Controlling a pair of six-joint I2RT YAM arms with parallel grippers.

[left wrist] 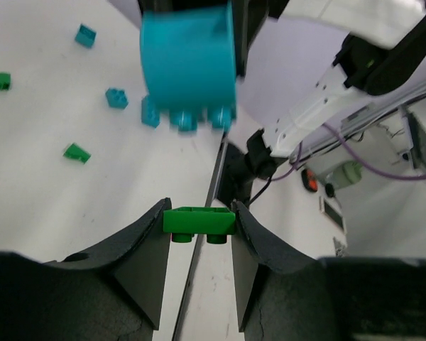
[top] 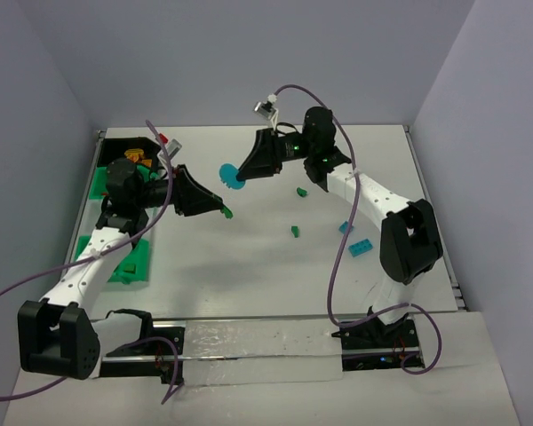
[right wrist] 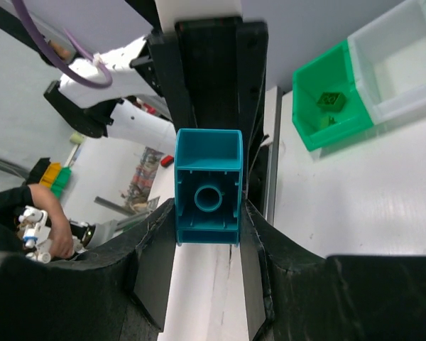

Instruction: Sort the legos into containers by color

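Note:
My left gripper (top: 222, 210) is shut on a small green lego (left wrist: 199, 220), held by its sides above the table, studs down in the left wrist view. My right gripper (top: 237, 175) is shut on a larger teal lego (right wrist: 208, 186), close in front of the left gripper; it also shows in the left wrist view (left wrist: 188, 67). Loose green legos (top: 300, 191) (top: 295, 231) and teal legos (top: 344, 227) (top: 360, 248) lie mid-table to the right. A black container (top: 115, 145) holding orange pieces and green containers (top: 96, 185) (top: 129, 264) stand at the left edge.
In the right wrist view a green container (right wrist: 341, 124) holds a green lego (right wrist: 331, 99), with a pale translucent bin (right wrist: 401, 64) beside it. Purple cables trail from both arms. The table's right wall is near the right arm's elbow.

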